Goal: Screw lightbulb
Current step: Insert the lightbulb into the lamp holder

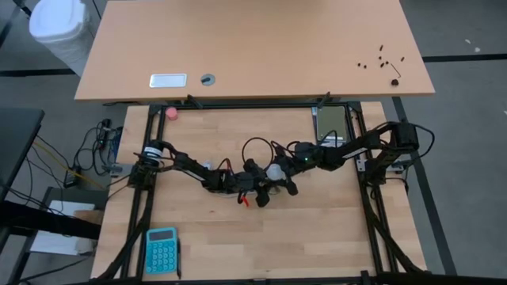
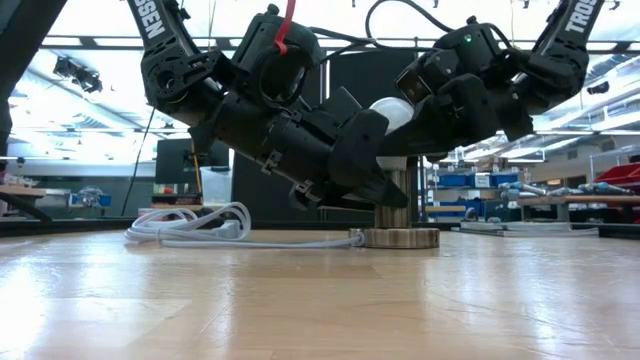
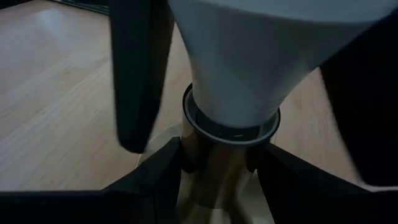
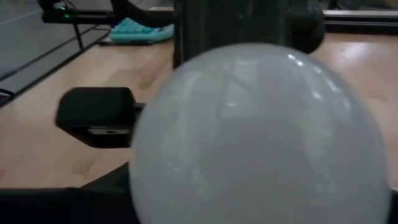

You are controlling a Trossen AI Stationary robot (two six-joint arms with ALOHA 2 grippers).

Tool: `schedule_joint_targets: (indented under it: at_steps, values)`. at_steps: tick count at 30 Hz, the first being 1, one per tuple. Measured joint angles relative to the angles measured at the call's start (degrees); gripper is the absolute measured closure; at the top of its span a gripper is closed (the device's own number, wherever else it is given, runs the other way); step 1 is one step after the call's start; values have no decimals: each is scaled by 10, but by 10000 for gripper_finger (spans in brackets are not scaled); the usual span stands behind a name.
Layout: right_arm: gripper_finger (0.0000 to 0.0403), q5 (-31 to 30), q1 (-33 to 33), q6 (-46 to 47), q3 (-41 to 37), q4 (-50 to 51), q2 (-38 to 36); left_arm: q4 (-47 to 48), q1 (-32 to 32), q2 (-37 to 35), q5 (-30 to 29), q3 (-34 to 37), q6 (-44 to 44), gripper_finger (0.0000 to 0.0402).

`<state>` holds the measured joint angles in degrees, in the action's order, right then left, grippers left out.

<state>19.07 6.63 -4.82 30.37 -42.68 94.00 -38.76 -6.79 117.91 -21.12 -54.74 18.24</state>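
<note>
- The lightbulb (image 1: 275, 169) stands upright near the middle of the tabletop (image 1: 317, 229), its narrow end seated in the collar of a brass-coloured socket (image 2: 392, 210) that rises from a round metal base (image 2: 400, 238).
- The left gripper (image 1: 265, 188) reaches in from the left edge; in the left wrist view its jaws sit on either side of the socket stem (image 3: 217, 180), just below the bulb's neck (image 3: 242, 74), closed on the socket.
- The right gripper (image 1: 287, 176) comes in from the right edge and is at the bulb's globe (image 4: 261, 137); its jaws are around the globe, but whether they grip it or stand slightly apart from it I cannot tell.
- A white cord (image 2: 215, 228) runs along the tabletop from the socket base, with loops lying off to one side.
- A small pink ball (image 1: 171, 112) lies near the back left corner of the tabletop, well apart from the arms.
- A turquoise calculator (image 1: 161, 250) lies at the front left corner.
</note>
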Motion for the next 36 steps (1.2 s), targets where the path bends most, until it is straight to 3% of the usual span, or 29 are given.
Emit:
schedule_joint_targets:
  at_steps: [9,18,36]
  values:
    - [132,16,7,-9,0,-12,0,1,0,0,0,0,0,204]
    - [172,18,7,-25,-2,-2,0,2,0,0,0,0,0,204]
    - [175,17,7,-23,-7,-10,0,5,0,0,0,0,0,204]
